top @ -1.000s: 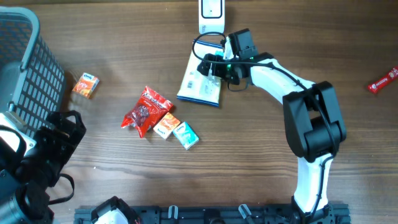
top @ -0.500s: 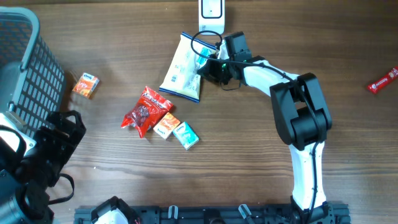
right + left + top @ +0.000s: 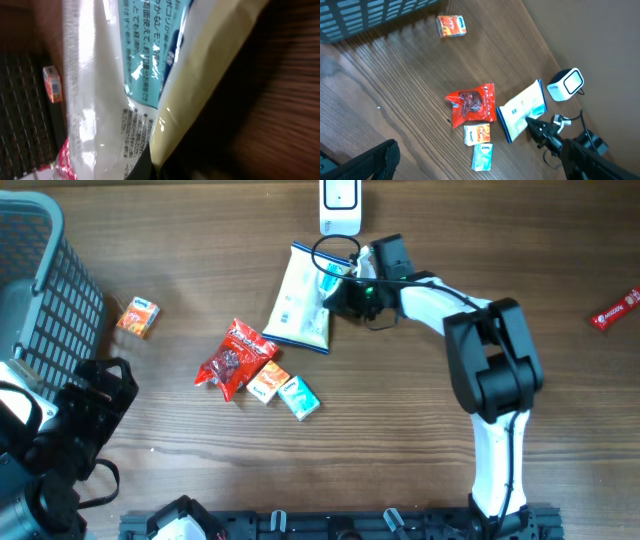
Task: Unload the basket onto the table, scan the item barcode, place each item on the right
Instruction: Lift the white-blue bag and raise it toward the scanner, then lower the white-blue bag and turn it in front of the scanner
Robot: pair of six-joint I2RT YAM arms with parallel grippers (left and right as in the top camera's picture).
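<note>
Now, at the far edge of the table [image 3: 420,460], near its middle, we note the white scanner [image 3: 340,200]. The cream pouch [image 3: 300,310] sits just on the near side of it, close but apart. The right gripper [image 3: 337,288] is clamped on the pouch's right edge, jaws pressed together on the film. In the right wrist view the pouch fills most of the frame, teal print facing the lens; we cannot find a barcode there. A black cable loop [image 3: 332,250] from the right arm lies over the pouch's far right corner, between pouch and scanner.

Towards the table's middle, left of the pouch, we log a red snack bag [image 3: 235,358]. An orange box [image 3: 264,383] and a teal box [image 3: 299,397] lie side by side against its near side. A second small orange box [image 3: 138,317] lies near the grey basket [image 3: 40,280] in the far left corner. A red bar [image 3: 617,308] sits at the right edge.

The left gripper [image 3: 100,395] hangs over the near left corner, jaws apart, nothing between them.
</note>
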